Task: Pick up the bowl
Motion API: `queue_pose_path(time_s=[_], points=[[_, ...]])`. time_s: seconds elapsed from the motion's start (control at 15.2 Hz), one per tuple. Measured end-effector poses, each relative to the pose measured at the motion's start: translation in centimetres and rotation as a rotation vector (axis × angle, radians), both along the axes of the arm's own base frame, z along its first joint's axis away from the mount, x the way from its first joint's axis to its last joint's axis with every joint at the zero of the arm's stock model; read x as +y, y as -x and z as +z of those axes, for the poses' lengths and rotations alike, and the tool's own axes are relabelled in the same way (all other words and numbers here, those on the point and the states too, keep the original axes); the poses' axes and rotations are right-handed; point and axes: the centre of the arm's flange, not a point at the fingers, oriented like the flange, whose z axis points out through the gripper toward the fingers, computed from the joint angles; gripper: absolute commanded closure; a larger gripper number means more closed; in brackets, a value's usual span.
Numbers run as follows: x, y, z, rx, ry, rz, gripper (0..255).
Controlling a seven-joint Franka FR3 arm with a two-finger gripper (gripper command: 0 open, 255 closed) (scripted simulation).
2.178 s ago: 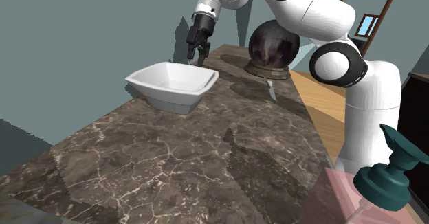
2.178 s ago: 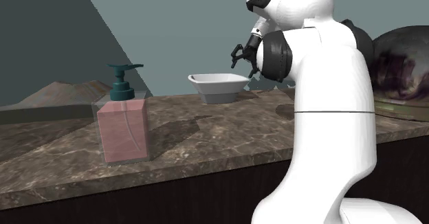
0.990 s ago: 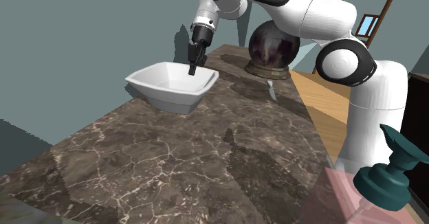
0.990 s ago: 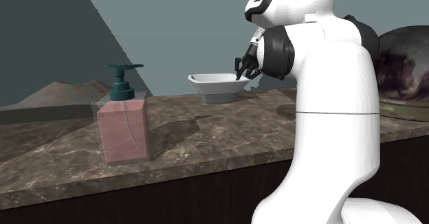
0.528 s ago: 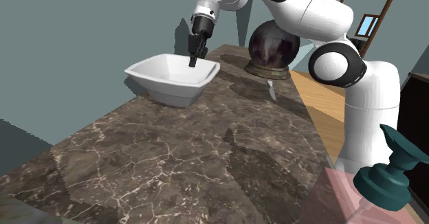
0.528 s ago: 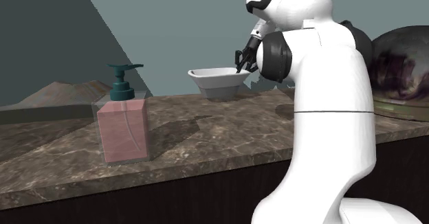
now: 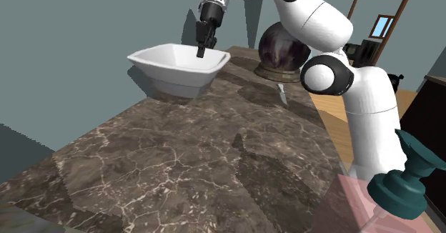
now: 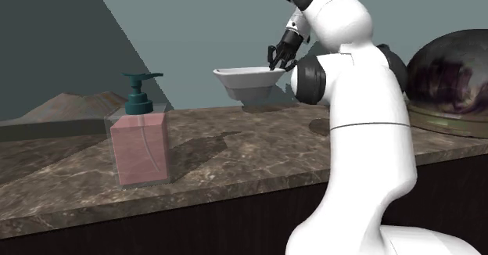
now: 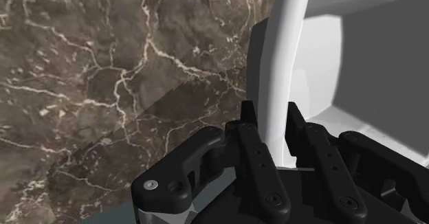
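A white square bowl (image 7: 176, 66) hangs clear of the dark marble counter (image 7: 193, 160), near the far end in the shoulder view. My black gripper (image 7: 201, 51) comes down from above and is shut on the bowl's far rim, one finger inside and one outside. In the second exterior view the bowl (image 8: 249, 81) floats above the counter's edge with the gripper (image 8: 275, 62) pinching its right rim. The wrist view has the rim (image 9: 280, 85) clasped between the two fingers (image 9: 253, 140), with the bowl's white inside beside it and the marble far below.
A dark glossy sphere on a round base (image 7: 282, 51) stands off to the right of the bowl. A pink soap dispenser with a teal pump (image 8: 140, 140) sits at the counter's near end, by the stand. A small white piece (image 7: 282, 93) lies near the sphere.
The gripper went from open above the rim to shut on it, then rose. The bowl has come up off the counter with it and its shadow now lies apart below.
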Motion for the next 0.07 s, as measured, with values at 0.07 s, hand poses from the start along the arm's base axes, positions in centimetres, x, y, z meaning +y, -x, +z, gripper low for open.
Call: queue_pose_path(time_s=[0.07], points=[[0.83, -0.03, 0.14, 0.008, -0.021, 0.019, 255]])
